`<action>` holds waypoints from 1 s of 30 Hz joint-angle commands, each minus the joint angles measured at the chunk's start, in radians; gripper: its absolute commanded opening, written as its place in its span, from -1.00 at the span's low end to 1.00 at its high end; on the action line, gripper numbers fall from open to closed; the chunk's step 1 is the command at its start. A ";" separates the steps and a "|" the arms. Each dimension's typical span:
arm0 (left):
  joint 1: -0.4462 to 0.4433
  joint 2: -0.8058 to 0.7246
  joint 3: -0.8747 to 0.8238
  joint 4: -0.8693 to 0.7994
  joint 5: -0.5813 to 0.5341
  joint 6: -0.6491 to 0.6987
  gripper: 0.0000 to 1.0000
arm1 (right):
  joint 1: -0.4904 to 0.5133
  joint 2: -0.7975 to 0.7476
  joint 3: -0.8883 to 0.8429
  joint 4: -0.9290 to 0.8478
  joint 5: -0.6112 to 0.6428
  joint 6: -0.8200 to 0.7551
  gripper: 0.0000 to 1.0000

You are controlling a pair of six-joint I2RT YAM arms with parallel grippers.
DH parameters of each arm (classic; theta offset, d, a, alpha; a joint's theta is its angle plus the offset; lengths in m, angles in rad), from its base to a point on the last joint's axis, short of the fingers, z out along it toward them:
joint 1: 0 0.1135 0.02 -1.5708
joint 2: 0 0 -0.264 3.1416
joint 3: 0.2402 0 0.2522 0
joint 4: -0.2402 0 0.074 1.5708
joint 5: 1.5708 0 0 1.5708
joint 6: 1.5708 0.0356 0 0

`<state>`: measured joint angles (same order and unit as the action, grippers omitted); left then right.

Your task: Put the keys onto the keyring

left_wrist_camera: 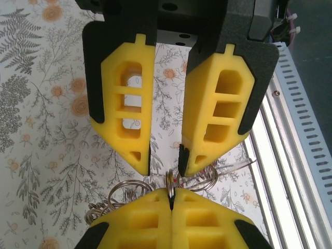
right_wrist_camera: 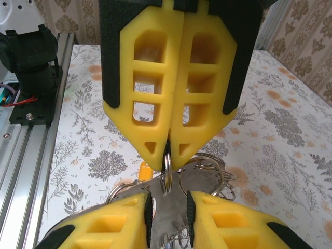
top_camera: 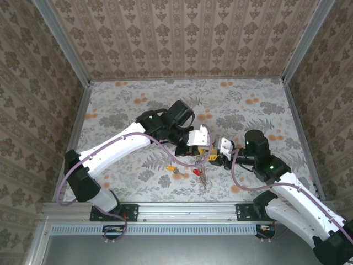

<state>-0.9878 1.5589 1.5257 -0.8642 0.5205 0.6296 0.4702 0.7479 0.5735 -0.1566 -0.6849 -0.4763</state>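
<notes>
From above, the left gripper (top_camera: 205,149) and the right gripper (top_camera: 218,155) met tip to tip just right of the frame's middle, over the floral table (top_camera: 127,110). That view showed the loose keys. A yellow key (top_camera: 171,167) lay below and left of the grippers, and a red key (top_camera: 197,173) lay just below them. A tangle of thin metal (top_camera: 205,180) sat beside the red one. The view was too small to show what the tips held.

The left wrist camera showed the left gripper (left_wrist_camera: 171,196) at the bottom edge. Its pads were pressed together on the keyring (left_wrist_camera: 170,182), which was seen edge-on and standing upright. The right gripper (left_wrist_camera: 165,161) hung from the top of the frame, its fingers a little apart just above the ring. More wire loops (left_wrist_camera: 129,189) spread to either side.

The right wrist camera showed the same meeting from the other side. The left gripper (right_wrist_camera: 167,151) came down from the top, clamped on the keyring (right_wrist_camera: 167,176). The right gripper (right_wrist_camera: 167,201) was at the bottom with a clear gap between its pads. A grey metal piece (right_wrist_camera: 167,223) filled that gap; whether the pads touched it could not be told.
</notes>
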 commanded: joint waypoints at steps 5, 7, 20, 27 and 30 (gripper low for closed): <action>-0.004 -0.004 0.034 -0.009 0.031 0.008 -1.00 | 0.010 0.007 0.010 0.053 -0.021 0.017 -0.48; -0.005 -0.004 0.035 -0.008 0.032 0.006 -1.00 | 0.013 0.011 0.006 0.071 -0.024 0.029 -0.48; 0.001 -0.012 0.027 0.038 0.068 -0.001 -1.00 | 0.031 0.037 -0.022 0.135 -0.033 0.066 -0.81; 0.020 -0.082 -0.046 0.103 0.076 -0.020 -0.58 | 0.033 0.006 -0.074 0.268 -0.015 0.157 -1.00; 0.059 -0.157 -0.126 0.115 0.084 -0.025 -0.41 | 0.031 -0.016 -0.113 0.394 0.001 0.242 -1.00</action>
<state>-0.9611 1.4857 1.4483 -0.7879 0.5583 0.6189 0.4953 0.7612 0.4824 0.0708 -0.6876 -0.3290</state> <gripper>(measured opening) 0.285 0.054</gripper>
